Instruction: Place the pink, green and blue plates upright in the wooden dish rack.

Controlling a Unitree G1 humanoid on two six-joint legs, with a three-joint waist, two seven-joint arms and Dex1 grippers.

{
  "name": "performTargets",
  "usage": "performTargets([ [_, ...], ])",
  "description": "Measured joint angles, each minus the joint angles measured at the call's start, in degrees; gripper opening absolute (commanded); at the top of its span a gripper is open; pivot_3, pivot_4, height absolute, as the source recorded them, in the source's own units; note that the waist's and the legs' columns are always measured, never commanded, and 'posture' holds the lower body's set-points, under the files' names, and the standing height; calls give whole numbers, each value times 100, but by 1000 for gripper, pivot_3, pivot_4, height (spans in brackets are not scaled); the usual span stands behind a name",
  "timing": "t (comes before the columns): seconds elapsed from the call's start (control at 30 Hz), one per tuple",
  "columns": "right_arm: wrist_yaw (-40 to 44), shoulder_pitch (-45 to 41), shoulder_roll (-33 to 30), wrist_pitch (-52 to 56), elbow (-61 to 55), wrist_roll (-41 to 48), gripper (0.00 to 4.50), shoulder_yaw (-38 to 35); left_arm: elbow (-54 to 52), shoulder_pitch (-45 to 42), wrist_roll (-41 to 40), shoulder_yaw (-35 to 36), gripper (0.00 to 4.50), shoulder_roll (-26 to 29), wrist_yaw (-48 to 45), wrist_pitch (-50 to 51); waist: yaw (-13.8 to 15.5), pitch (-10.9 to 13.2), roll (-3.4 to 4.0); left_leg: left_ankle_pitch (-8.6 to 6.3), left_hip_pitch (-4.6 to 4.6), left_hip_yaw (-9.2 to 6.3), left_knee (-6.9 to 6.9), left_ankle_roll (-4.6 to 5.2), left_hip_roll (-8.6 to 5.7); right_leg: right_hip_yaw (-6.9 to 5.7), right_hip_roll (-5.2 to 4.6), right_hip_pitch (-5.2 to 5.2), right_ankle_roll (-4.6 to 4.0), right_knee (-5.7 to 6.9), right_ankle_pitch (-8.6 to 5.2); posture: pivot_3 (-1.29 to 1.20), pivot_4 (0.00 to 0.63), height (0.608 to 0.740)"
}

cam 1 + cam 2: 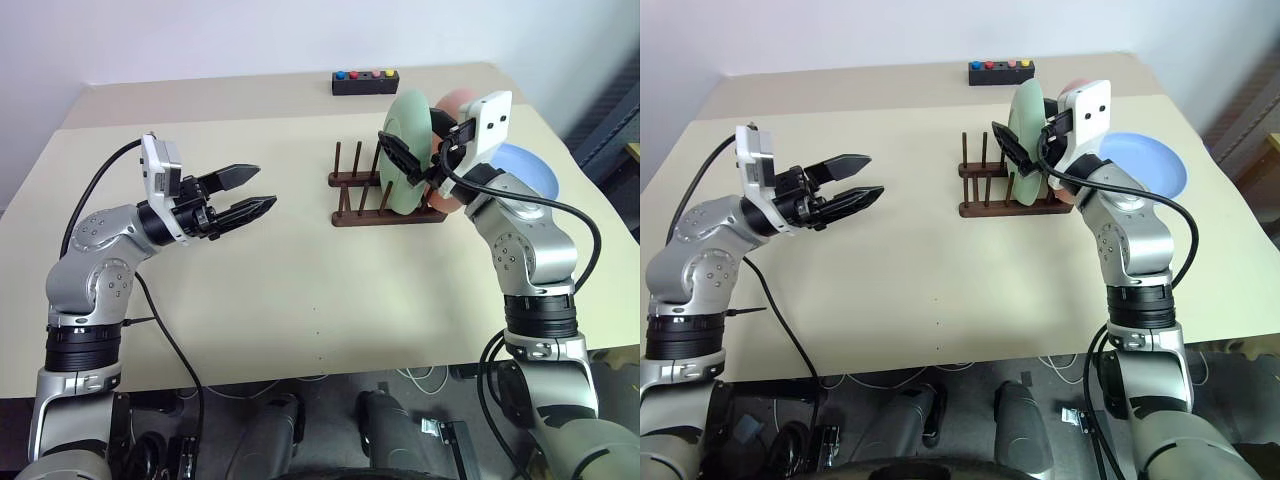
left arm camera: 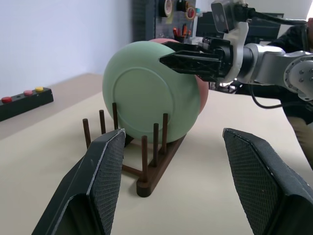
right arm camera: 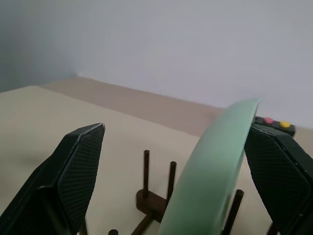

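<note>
Rack [image 1: 385, 205]: upper centre of the head view, on the tabletop [image 1: 300, 290]; dark wood, two rails with pegs.

Green plate [image 1: 408, 150]: upright in the rack, between pegs, right of centre of the rack.

Pink plate [image 1: 455, 105]: upright just behind the green one, mostly hidden by it and by the right arm; its foot among the pegs cannot be made out.

Blue plate [image 1: 530, 170]: flat on the tabletop at upper right, beside the rack, not yet racked.

Right gripper [image 1: 420, 160]: at the green plate's rim, jaws spread wide to either side of the plate; no pinch visible, so the plate appears to stand on its own.

Left gripper [image 1: 245, 195]: left of centre, well apart from the rack, jaws spread, empty.

Button box [image 1: 366, 81]: top centre, far edge.

Step in hand: green plate seated, apparently being released. Next move calls for backing the right jaws clear without tipping the plate, then taking the blue plate by its rim and standing it in a free slot.
</note>
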Motion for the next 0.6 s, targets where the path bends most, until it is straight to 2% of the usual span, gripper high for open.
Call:
performTargets([
  [0.43, -564, -110, 149, -21, -12, -427, 4465, -32, 2, 0, 0, 0, 3278, 0, -4, 0, 0, 0, 0, 1, 0, 0, 0, -2, 0, 0, 0, 0, 0, 0, 0, 0, 150, 740],
  [0.6, -587, -357, 443, -85, -237, 396, 4465, -710, 8, -2, 0, 0, 3278, 0, -12, -1, 2, 0, 0, 1, 0, 0, 0, -1, 0, 0, 0, 1, 0, -1, 0, 0, 150, 740],
])
